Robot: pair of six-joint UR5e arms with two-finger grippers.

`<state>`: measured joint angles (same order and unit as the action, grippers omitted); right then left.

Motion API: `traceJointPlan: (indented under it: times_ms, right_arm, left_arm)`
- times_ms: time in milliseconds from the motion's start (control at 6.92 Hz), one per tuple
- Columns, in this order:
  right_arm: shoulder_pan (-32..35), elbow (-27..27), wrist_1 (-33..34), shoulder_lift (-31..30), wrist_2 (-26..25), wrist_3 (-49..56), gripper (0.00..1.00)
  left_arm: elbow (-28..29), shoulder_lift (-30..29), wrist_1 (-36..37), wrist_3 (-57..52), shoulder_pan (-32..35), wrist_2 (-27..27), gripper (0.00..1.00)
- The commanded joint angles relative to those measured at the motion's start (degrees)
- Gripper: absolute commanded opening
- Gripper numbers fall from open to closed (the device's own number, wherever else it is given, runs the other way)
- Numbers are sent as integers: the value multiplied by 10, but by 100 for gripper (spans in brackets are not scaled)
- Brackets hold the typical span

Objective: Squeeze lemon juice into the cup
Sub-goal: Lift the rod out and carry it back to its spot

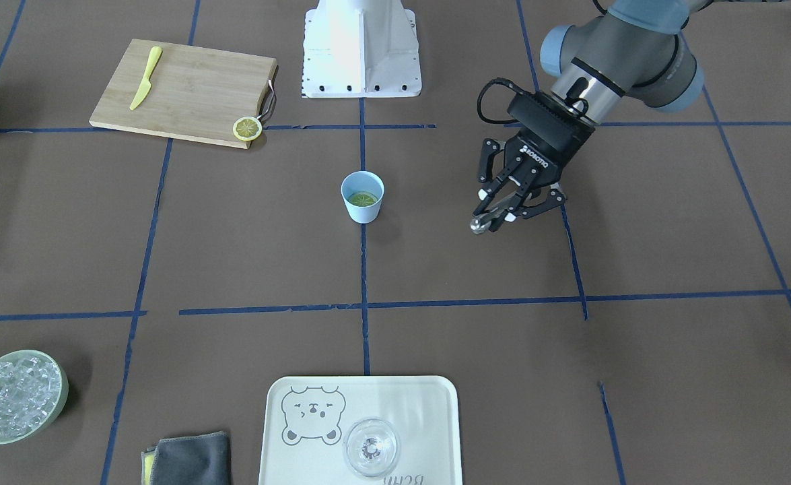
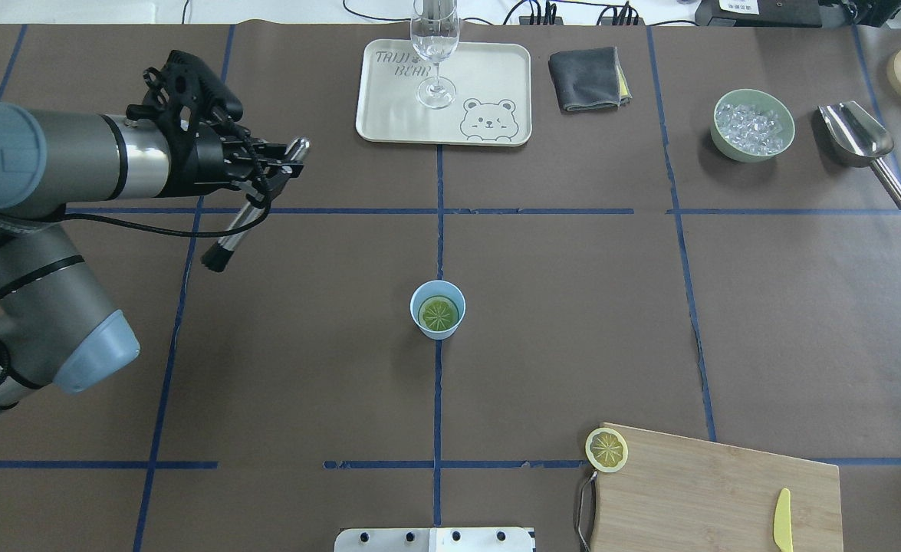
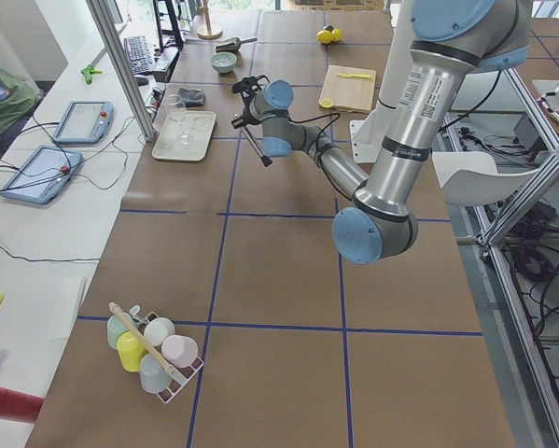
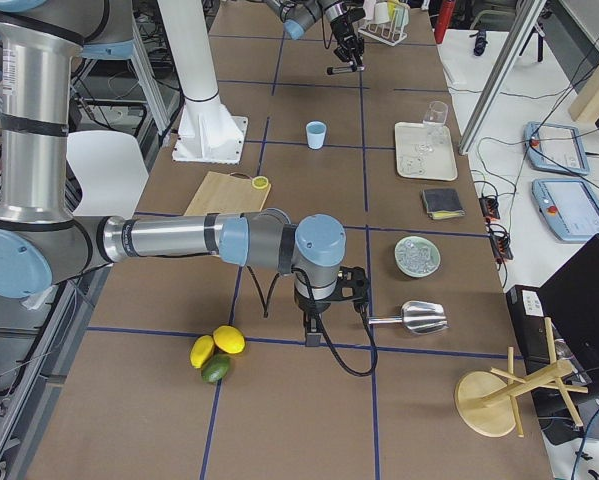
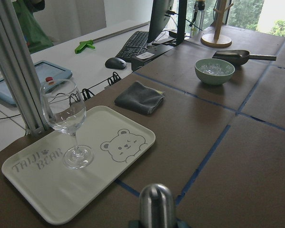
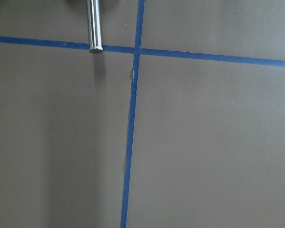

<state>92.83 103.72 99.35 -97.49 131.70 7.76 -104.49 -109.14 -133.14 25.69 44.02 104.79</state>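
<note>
The pale blue cup [image 1: 361, 213] stands at the table's middle, and it also shows in the overhead view [image 2: 414, 309]. A greenish-yellow lemon slice [image 2: 438, 313] lies flat inside it. A second lemon slice [image 2: 606, 449] lies at the corner of the cutting board [image 2: 711, 491]. My left gripper [image 2: 270, 165] is shut on a metal muddler [image 2: 239, 222] with a black tip. It hovers well to the robot's left of the cup [image 1: 503, 210]. My right gripper [image 4: 317, 332] shows only in the exterior right view, beside the scoop's handle. It is open.
A yellow knife [image 1: 146, 77] lies on the board. The bear tray [image 1: 422, 417] carries a clear glass [image 1: 370, 448]. A green bowl of ice [image 1: 62, 394], a grey cloth [image 1: 190, 459] and a metal scoop [image 2: 856, 138] lie along the far side. Whole lemons [image 4: 217, 345] lie near the right arm.
</note>
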Motion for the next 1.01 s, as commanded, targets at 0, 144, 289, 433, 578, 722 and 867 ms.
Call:
traceJointPlan:
  times_ms: [0,144,289,433,578,722,867]
  right_arm:
    - [-25,-26,-72,0,0,-55,100]
    - [-33,-28,-92,0,1,-70,100]
    - [-34,-29,-93,0,1,-71,100]
    - [-34,-29,-93,0,1,-71,100]
    - [-34,-28,-93,-1,1,-69,100]
    - [-34,-28,-93,-1,1,-67,100]
    - [-34,-28,-94,-1,1,-66,100]
  left_arm:
    - [-19,95,70,84,13,2,0]
    - [-12,116,71,162,12,2,0]
    - [-2,136,75,205,12,2,0]
    - [9,138,100,244,11,2,0]
    - [19,135,142,271,8,0,0]
    - [35,133,147,266,7,0,0]
    - [53,130,147,264,5,-1,0]
